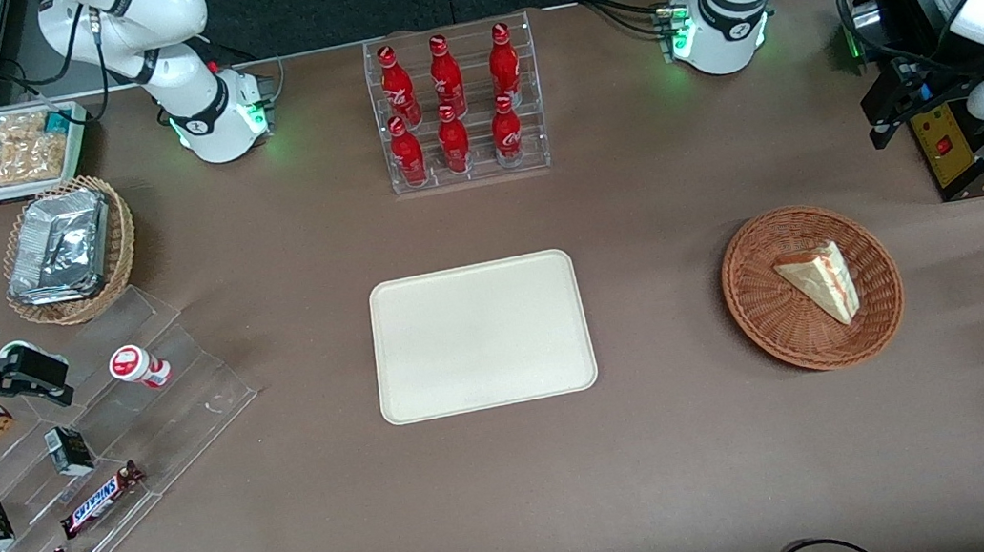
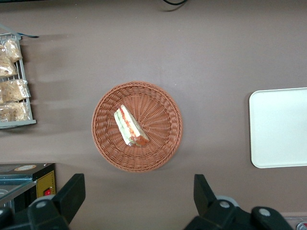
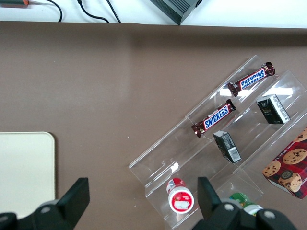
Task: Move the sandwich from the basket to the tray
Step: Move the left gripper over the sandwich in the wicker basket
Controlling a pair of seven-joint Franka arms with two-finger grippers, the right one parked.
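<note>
Sandwich [image 1: 820, 280]: lying in the wicker basket [image 1: 772, 314].
Tray [image 1: 481, 335]: bare, on the worktop.
Claw [image 2: 139, 201]: wide open, empty, above the basket.

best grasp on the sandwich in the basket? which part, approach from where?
Probably straight down from above: the sandwich lies flat mid-basket, and the raised wicker rim blocks side entry. Close the pincer across the wedge's narrow width, on its two long sides near the thick end. The pincer is open, high above the basket.

Even overhead light, soft shadows, sharp focus.
</note>
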